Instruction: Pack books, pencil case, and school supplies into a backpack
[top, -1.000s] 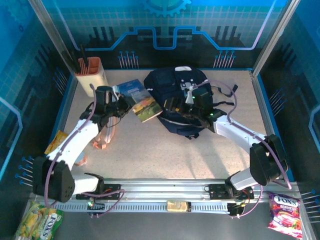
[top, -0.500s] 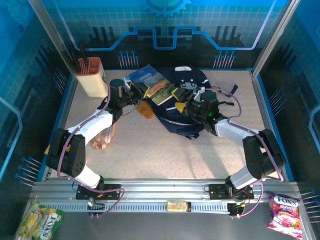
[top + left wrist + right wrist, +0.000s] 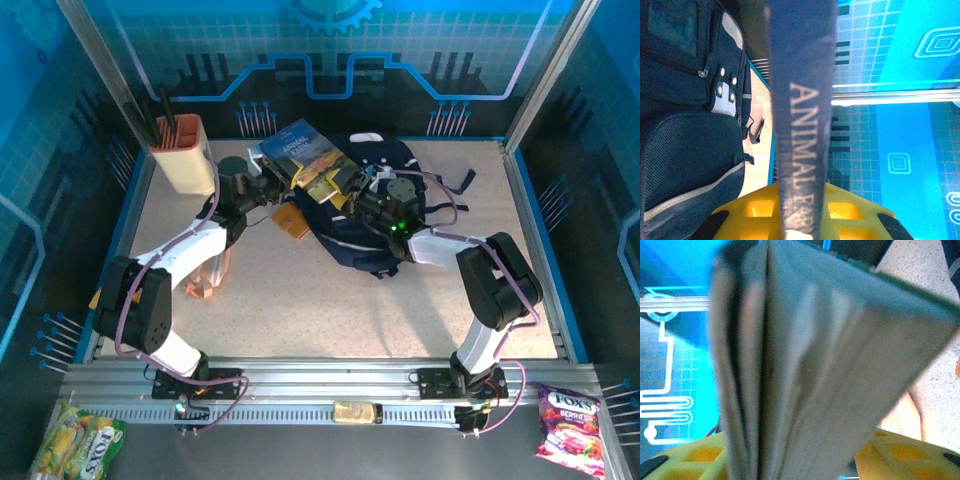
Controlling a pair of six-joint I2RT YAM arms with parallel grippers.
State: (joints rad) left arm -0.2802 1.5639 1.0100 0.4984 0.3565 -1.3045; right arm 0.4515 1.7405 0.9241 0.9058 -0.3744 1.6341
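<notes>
**A:** Where do we log the books [image 3: 303, 158]?

**B:** Lifted off the counter [image 3: 300, 310] at the far side, tilted over the far-left edge of the backpack [image 3: 345, 240]. The landscape cover faces up.

**A:** Left claw [image 3: 283, 181]?

**B:** Closed on the books from their left side. In the left wrist view, the spine lettered "ANIMAL FARM" runs between its yellow fingers [image 3: 860, 215].

**A:** Right claw [image 3: 346, 186]?

**B:** It sits at the books' right edge, above the backpack. In the right wrist view, blurred page edges stand between its fingers. We cannot tell whether it is gripping them.

**A:** Anything else to log?

**B:** The backpack lies on the counter, far of centre. A small orange item [image 3: 291, 221] lies on the counter just left of the backpack. A beige holder [image 3: 182, 155] with dark pens stands in the far left corner.
</notes>
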